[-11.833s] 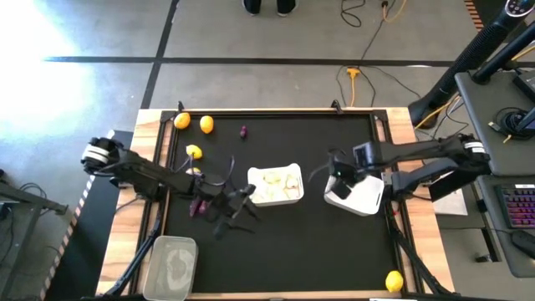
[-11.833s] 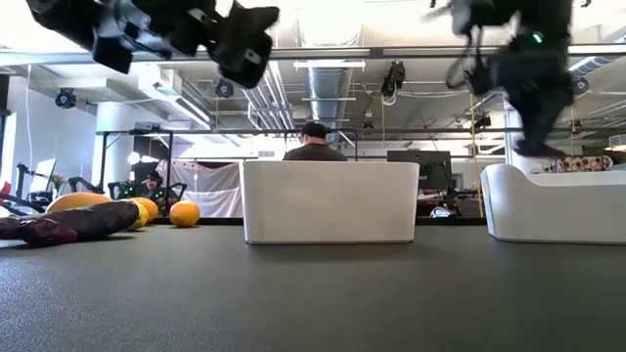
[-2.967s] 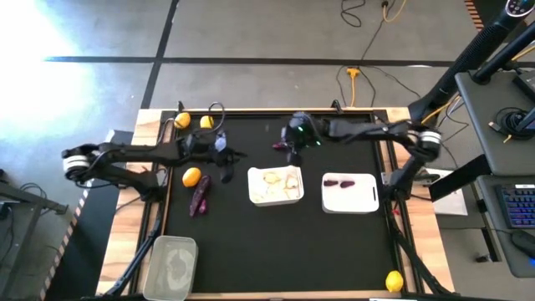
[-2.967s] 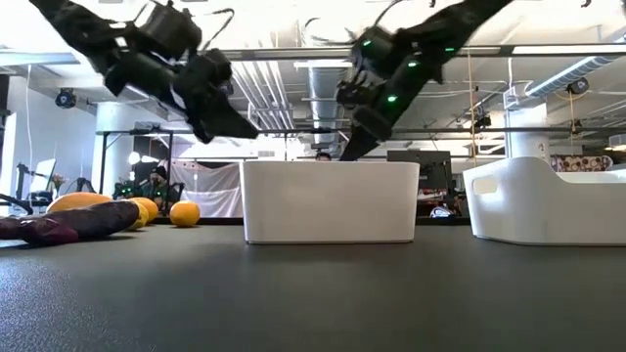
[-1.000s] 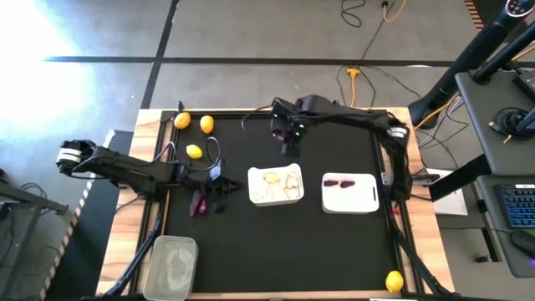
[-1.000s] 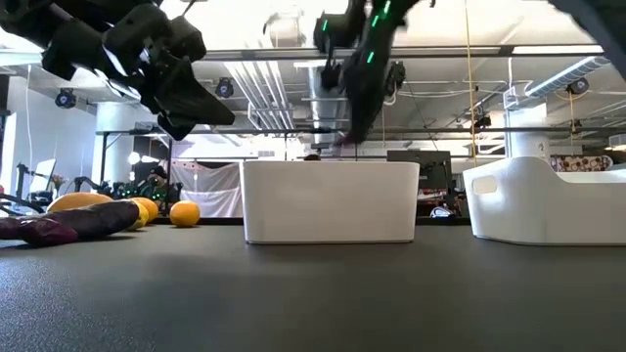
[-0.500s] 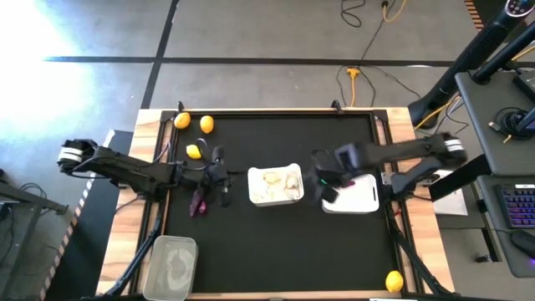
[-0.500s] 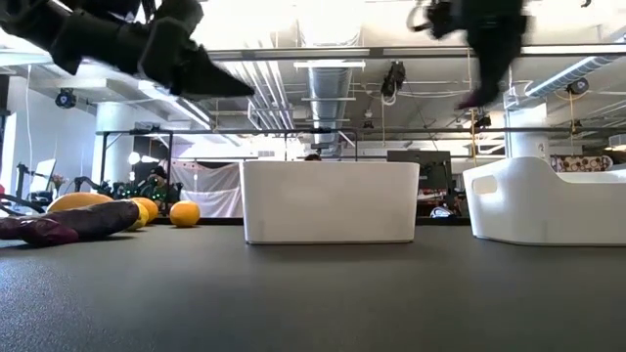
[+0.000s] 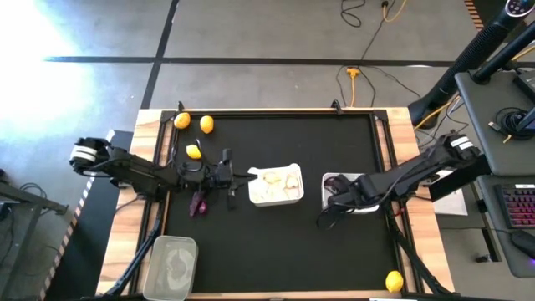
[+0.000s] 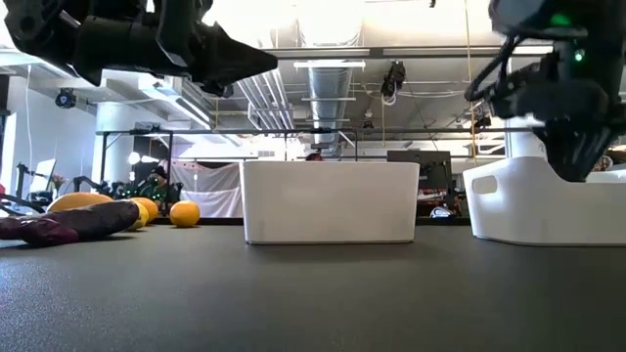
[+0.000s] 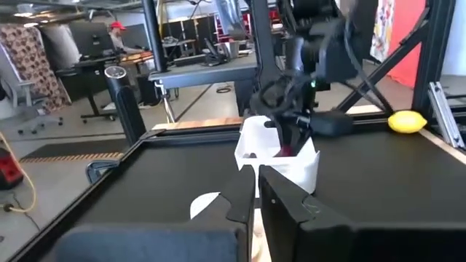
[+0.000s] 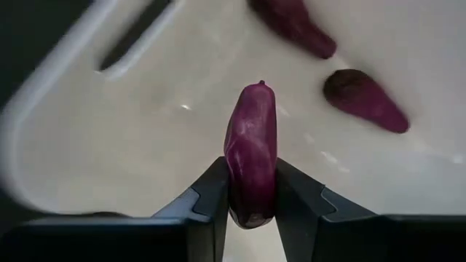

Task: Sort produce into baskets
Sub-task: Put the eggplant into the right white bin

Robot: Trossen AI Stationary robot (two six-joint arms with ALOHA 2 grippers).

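Gripping a dark purple vegetable point(image 12: 251, 164) between its two fingers, the right gripper point(image 12: 251, 196) hangs over the right-hand white tray point(image 9: 328, 181) — the one where two more purple vegetables point(image 12: 362, 99) already lie, so this tray looks to be the bin for that kind. The piece is held by its lower part with its tip pointing away from the gripper, above a bare patch of the tray floor beside the handle slot, presumably so that it can drop without landing on the others.

The left gripper point(image 9: 226, 176), fingers clenched on nothing, sits between the middle white tray point(image 9: 294, 197) of pale garlic-like bulbs and a long purple vegetable point(image 9: 199, 203) on the mat, near enough to suggest that piece as its next pick. Two oranges and a lemon wait near the far left corner, another lemon point(image 9: 394, 281) lies near the front right edge, and the clear tub point(image 9: 173, 266) stands at front left — likely meant for them.
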